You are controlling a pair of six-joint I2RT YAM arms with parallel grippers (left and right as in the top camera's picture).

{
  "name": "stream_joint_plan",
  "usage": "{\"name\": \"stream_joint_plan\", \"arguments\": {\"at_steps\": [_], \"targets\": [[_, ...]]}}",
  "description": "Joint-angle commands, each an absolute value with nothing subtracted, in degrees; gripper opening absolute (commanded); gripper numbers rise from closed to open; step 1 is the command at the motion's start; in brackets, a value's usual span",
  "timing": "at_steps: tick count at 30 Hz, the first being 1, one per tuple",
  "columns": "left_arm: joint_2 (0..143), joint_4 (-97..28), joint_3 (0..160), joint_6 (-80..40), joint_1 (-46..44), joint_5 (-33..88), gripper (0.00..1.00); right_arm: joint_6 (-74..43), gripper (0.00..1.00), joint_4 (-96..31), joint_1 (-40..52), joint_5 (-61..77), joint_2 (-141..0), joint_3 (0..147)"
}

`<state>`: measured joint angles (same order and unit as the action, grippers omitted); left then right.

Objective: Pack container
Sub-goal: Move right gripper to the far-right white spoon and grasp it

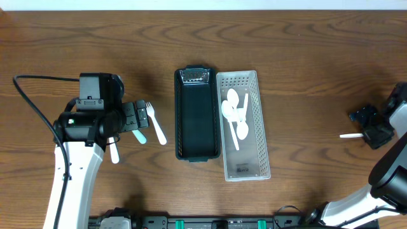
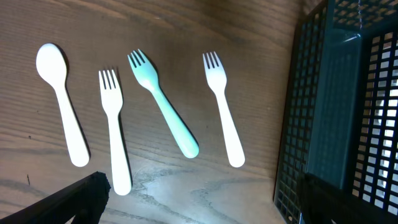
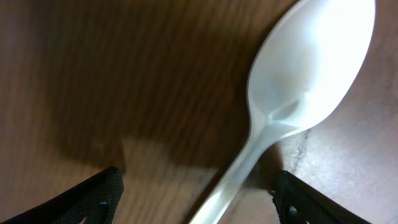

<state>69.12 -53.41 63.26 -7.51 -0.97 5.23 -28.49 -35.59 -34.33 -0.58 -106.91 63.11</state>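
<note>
A black mesh basket [image 1: 179, 121] stands at the table's middle, and a clear perforated container [image 1: 253, 152] touches its right side and holds several white spoons [image 1: 232, 111]. My left gripper [image 1: 135, 119] is open above a row of cutlery on the table. The left wrist view shows a white spoon [image 2: 59, 102], a white fork [image 2: 115, 130], a teal fork [image 2: 163, 102] and another white fork [image 2: 222, 109], with the basket [image 2: 348, 112] to the right. My right gripper [image 1: 374, 130] is open at the far right. A white spoon [image 3: 298, 81] lies on the table with its handle between the jaws [image 3: 199, 199].
The table is dark brown wood. A black cable [image 1: 32, 102] loops from the left arm over the table's left side. The spoon's handle [image 1: 350, 135] sticks out to the left of the right gripper.
</note>
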Motion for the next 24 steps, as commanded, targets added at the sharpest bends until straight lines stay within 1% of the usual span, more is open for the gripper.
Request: {"name": "stream_joint_plan", "arguments": {"at_steps": [1, 4, 5, 11, 13, 17, 24], "targets": [[69.23, -53.54, 64.38, -7.81, -0.95, 5.39, 0.98, -27.73, 0.81, -34.54, -34.5, 0.27, -107.77, 61.39], [69.23, -53.54, 64.36, -7.81, -0.95, 5.39, 0.98, -27.75, 0.81, -34.35, -34.54, 0.27, -107.77, 60.64], [69.23, -53.54, 64.36, -7.81, -0.95, 5.39, 0.98, -27.75, 0.79, -34.35, -34.54, 0.27, -107.77, 60.51], [69.23, -53.56, 64.36, -7.81, -0.95, 5.39, 0.98, -27.77, 0.55, -34.54, -34.54, 0.27, -107.77, 60.31], [69.23, -53.56, 64.38, -7.81, -0.95, 5.39, 0.98, -27.77, 0.43, -34.72, -34.54, 0.27, -107.77, 60.31], [69.23, -53.56, 64.38, -7.81, -0.95, 5.39, 0.98, -27.77, 0.31, -34.74, -34.54, 0.27, -107.77, 60.31], [69.23, -53.56, 64.36, -7.81, -0.95, 5.39, 0.98, -27.77, 0.18, -34.87, -34.54, 0.27, -107.77, 60.31]]}}
